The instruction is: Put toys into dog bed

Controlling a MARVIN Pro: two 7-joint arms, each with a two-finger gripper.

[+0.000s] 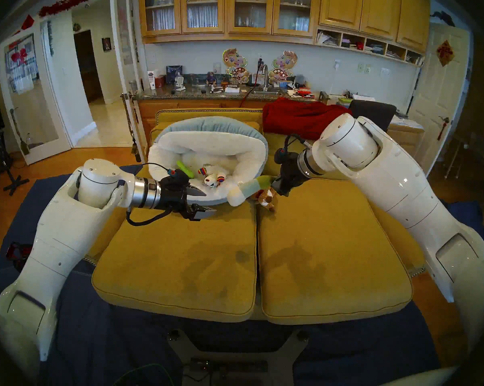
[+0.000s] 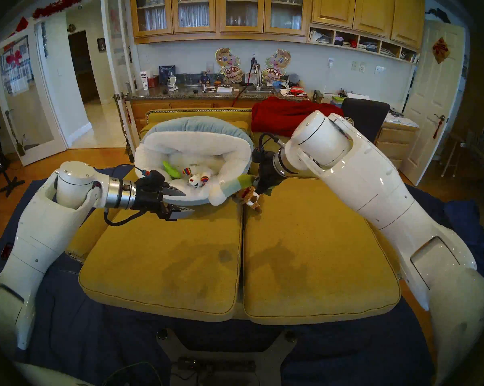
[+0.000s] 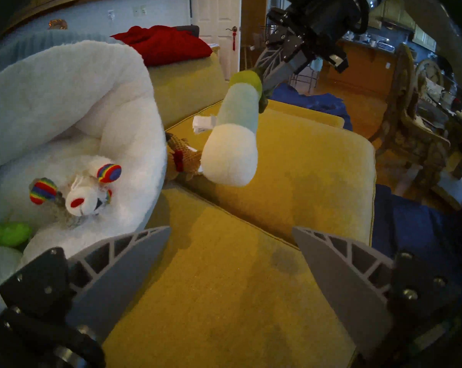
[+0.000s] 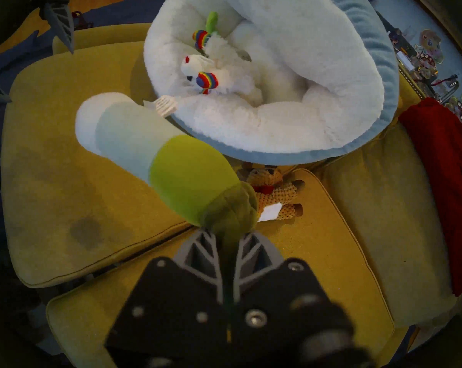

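The right pincer [image 4: 225, 242] pinches the green end of the long tube toy [image 4: 134, 141], which hangs above the sofa cushions [image 1: 179, 265], its white end beside the dog bed [image 1: 246, 154] rim. The left pincer [image 1: 204, 201] hovers nearby, spread and empty. The brown knitted animal [image 4: 275, 192] lies on the cushion beneath; the white rainbow-pawed animal [image 1: 211, 178] and green cactus [image 1: 185, 169] lie inside the bed.

Two mustard sofa cushions [image 1: 179, 268] side by side w/ dog bed [image 1: 246, 151] at back left, brown knitted animal [image 1: 265, 200] on seam just beside bed, red blanket [image 1: 299, 119] back right.
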